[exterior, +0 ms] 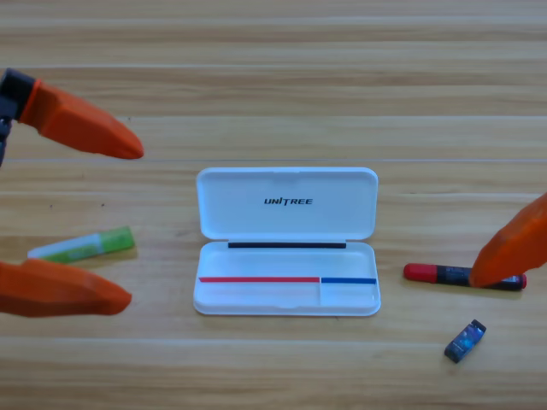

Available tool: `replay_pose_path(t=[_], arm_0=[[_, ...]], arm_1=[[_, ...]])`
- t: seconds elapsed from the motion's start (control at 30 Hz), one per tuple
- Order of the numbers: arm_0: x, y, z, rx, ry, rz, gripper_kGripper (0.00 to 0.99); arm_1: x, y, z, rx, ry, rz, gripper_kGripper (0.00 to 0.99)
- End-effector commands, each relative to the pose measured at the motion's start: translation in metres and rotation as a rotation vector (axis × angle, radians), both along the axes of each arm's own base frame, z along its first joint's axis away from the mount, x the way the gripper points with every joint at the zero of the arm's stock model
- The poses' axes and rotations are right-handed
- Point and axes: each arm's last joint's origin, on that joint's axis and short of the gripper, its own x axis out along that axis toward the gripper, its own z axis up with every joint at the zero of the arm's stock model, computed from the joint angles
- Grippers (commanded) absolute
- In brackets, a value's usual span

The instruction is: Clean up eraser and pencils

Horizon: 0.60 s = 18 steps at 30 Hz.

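The white case (287, 242) lay open at the middle of the wooden table (273, 68), lid folded back, and none of the task's things was in its tray. All three items were still out on the wood, so the clean-up stood at its first pick.

The left gripper (130, 225) sat at the left edge with its two orange jaws spread wide, one above and one below the white pencil with the light-green end (83, 246) as seen from above. The pencil lay slightly tilted well beneath the jaws, and touched neither.

The right gripper (515, 248) came in at the right edge, only one orange jaw visible, overlapping the far end of the dark pencil with the red cap (461, 275). It was spread wide, well above the pencil, and did not grip it.

The eraser (466, 340) lay apart, below that pencil and right of the case.

Judgement: the step in hand was grasping the pencils. The next move called for the left jaws to come down and close squarely across the green-ended pencil, then lift and carry it to the long compartment.
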Motion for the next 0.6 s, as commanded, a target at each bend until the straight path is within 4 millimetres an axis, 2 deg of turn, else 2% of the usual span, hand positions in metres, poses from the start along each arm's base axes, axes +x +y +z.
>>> replay_pose_path(t=[0.03, 0.27, 0.37, 0.47, 0.6], arm_0=[[0.0, -0.008, -0.006, 0.029, 0.032, -0.014, 0.99], [0.004, -0.013, -0.004, 0.032, 0.039, 0.005, 0.99], [0.013, -0.021, -0.003, 0.057, 0.035, 0.075, 0.99], [0.031, -0.04, 0.002, 0.129, 0.002, 0.161, 0.982], [0.05, -0.056, 0.0, 0.237, -0.112, 0.228, 0.95]], arm_1=[[0.0, 0.01, -0.009, -0.036, 0.0, 0.015, 0.983], [-0.007, -0.008, 0.0, -0.01, 0.001, -0.062, 0.983], [-0.003, -0.017, 0.001, -0.029, 0.022, -0.218, 0.983], [0.004, -0.024, 0.0, -0.066, 0.045, -0.403, 0.985], [0.015, -0.025, -0.014, -0.145, 0.059, -0.699, 0.983]])
